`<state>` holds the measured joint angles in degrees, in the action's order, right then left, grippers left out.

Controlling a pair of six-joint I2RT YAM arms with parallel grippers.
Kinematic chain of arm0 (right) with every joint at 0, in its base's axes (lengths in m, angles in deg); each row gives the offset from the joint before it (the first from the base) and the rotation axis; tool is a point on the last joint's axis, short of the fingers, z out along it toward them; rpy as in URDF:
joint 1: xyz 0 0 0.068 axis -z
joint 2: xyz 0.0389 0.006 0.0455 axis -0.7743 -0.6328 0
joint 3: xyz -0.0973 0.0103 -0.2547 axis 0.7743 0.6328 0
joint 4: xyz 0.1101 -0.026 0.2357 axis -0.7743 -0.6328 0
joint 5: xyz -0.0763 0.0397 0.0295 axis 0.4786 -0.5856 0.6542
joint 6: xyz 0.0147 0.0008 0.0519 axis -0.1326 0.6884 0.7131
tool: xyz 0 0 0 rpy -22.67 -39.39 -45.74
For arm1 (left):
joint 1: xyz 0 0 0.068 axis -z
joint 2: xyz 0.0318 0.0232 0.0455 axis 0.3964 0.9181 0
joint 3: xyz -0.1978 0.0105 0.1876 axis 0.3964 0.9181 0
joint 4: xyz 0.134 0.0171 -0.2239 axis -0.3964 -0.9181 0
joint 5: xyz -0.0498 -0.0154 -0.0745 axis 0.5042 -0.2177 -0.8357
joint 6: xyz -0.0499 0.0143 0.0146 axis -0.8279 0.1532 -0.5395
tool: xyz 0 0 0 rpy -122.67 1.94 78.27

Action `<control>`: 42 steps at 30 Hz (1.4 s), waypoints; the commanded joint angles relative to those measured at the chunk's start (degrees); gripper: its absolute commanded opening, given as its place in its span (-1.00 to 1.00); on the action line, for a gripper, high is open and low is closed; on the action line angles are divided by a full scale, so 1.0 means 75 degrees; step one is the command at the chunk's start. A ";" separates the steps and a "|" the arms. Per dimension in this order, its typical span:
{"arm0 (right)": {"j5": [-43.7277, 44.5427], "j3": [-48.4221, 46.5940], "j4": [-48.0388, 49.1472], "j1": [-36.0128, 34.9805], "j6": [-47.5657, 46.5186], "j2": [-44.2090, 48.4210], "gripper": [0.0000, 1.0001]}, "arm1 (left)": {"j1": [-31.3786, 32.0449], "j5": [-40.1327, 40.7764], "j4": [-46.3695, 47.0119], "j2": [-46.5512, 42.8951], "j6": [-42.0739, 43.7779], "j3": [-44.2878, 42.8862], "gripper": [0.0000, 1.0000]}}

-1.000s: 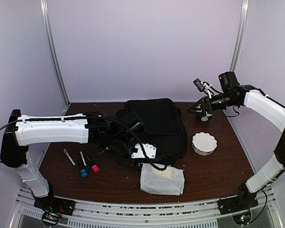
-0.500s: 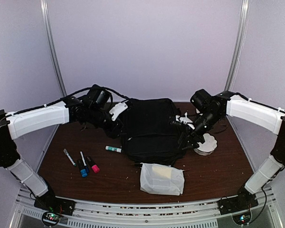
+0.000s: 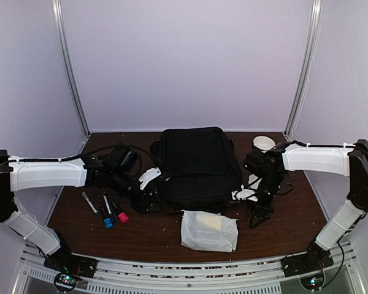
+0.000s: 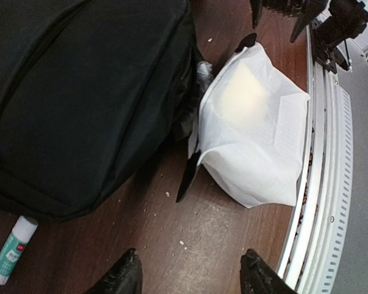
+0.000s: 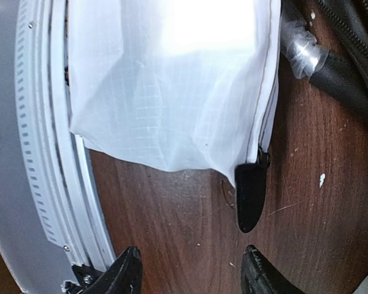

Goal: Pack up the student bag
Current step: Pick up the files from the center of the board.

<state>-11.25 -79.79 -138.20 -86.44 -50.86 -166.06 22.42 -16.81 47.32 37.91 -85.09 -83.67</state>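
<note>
The student bag is laid flat near the middle of the table. Its long axis is set almost from 6 o'clock to 12 o'clock in the top view, with the far end turned a little toward 11 o'clock. A grey-silver part is seen at the near right corner of the bag, but it cannot be told for sure which end is the top.

A white pouch is placed just beside the bag at its 6 o'clock side, with a black zipper pull lying on the wood. Four markers are found at 8 o'clock from the bag. A glue stick is seen just beside the bag's edge in the left wrist view. A white bowl is placed at 2 o'clock from the bag.

The left gripper is held low at the bag's near left corner. Its fingers are spread and nothing is grasped. The right gripper is held over bare wood near the pouch's right end. Its fingers are also released, with only table between them.
</note>
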 commanded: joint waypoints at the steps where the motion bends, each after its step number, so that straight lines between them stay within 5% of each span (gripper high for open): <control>1: 0.1022 0.0358 0.1156 -0.0265 0.0248 0.0196 0.11 | 0.0593 0.0533 0.0926 0.0440 0.0829 -0.0102 0.13; 17: 0.0868 0.0622 0.2086 -0.0544 0.0322 -0.0202 0.07 | 0.1173 0.1749 0.1225 0.1901 0.1141 -0.0931 -0.16; 26: 0.0991 0.1152 0.2618 -0.0583 0.0356 0.0089 0.04 | 0.1220 0.1927 0.1419 0.1388 0.1404 -0.0423 -0.07; 35: 0.1055 0.1204 0.3077 -0.0666 0.0565 0.0145 -0.47 | 0.1220 0.1934 0.1762 0.1952 0.1425 -0.0627 -0.33; 40: 0.1189 0.1123 0.3219 -0.0665 0.0720 0.0206 -0.97 | 0.1220 0.2029 0.1886 0.2078 0.1361 -0.0848 -0.84; 42: 0.1392 0.1071 0.3209 -0.0655 0.0749 0.0406 -1.00 | 0.1220 0.1990 0.1786 0.2074 0.1428 -0.0990 -0.96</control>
<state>-3.49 -71.27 -115.69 -91.01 -46.27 -166.17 31.41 -2.23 58.29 53.10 -75.10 -88.02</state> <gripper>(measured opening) 0.024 0.069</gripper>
